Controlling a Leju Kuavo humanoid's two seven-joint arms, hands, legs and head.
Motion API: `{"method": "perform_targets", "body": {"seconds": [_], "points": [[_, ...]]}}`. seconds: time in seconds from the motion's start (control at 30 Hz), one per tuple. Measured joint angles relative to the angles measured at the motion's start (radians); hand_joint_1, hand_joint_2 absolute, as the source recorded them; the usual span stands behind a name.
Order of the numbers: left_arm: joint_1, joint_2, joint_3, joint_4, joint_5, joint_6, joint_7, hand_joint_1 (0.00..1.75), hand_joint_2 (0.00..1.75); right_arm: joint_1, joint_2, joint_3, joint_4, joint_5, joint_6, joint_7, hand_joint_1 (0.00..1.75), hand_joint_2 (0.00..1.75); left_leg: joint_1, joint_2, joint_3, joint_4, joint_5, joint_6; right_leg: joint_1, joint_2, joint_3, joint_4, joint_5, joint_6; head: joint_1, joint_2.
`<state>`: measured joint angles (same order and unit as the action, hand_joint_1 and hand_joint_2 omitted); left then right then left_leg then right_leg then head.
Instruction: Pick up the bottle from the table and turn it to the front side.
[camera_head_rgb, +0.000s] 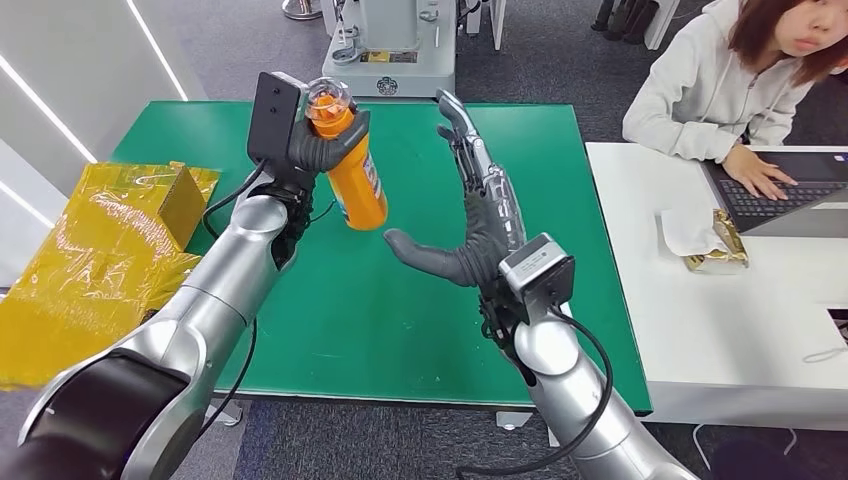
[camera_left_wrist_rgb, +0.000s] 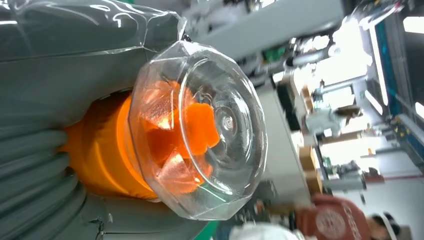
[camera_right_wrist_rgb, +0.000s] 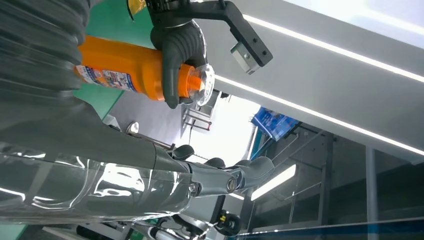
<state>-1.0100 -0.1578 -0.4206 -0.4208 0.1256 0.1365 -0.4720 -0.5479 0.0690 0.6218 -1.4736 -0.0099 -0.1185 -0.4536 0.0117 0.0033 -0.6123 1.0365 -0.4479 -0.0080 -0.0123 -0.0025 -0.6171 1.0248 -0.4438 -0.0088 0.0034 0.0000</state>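
Left hand around bottle, seemingly airborne.

We see the bottle held above the bench by the left hand, its cap end tilted up and away from us. To its right the right hand stands apart from it, fingers pointing away. On the left end of the bench lies a wrapped box. To the right stands a second bench, where a person sits behind a laptop, a packet beside it.
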Motion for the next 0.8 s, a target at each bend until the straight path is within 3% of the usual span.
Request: {"method": "perform_targets", "body": {"seconds": [0.13,0.23,0.37,0.6,0.8], "points": [[-0.006,0.013,-0.010,0.004,-0.046,0.030,-0.011,1.75,1.75,0.001,0.000,0.005,0.000,0.000,0.001,0.000,0.00,1.75,0.000,0.000,0.000,0.000,0.000,0.000,0.000,0.000,0.000,0.000,0.000,0.000,0.000,0.000],[-0.024,0.024,-0.053,0.008,-0.182,0.114,-0.019,1.75,1.75,0.002,0.000,0.009,0.002,-0.003,0.008,-0.002,0.00,1.75,0.000,0.000,0.000,0.000,0.000,0.000,0.000,0.000,0.000,0.000,0.000,0.000,0.000,0.000],[-0.096,0.047,-0.164,0.018,-0.443,0.245,0.015,1.75,1.75,0.008,0.000,0.013,0.004,-0.016,0.030,-0.002,0.00,1.75,0.000,-0.001,-0.001,0.000,0.000,0.000,0.000,-0.001,0.000,0.000,0.000,0.000,0.000,0.000],[-0.230,0.072,-0.429,0.052,-0.998,0.361,0.201,1.75,1.75,0.042,0.002,0.016,0.004,-0.015,0.049,0.000,0.00,1.75,0.000,-0.002,0.000,0.000,0.000,0.000,0.000,-0.002,0.000,0.000,0.000,0.000,0.000,0.000],[-0.274,0.078,-0.585,0.073,-1.160,0.362,0.280,1.75,1.75,0.078,0.004,0.008,0.004,-0.003,0.054,-0.004,0.00,1.75,0.000,-0.001,0.000,0.000,0.000,0.000,0.000,-0.001,0.000,0.000,0.000,0.000,0.000,0.000]]}}
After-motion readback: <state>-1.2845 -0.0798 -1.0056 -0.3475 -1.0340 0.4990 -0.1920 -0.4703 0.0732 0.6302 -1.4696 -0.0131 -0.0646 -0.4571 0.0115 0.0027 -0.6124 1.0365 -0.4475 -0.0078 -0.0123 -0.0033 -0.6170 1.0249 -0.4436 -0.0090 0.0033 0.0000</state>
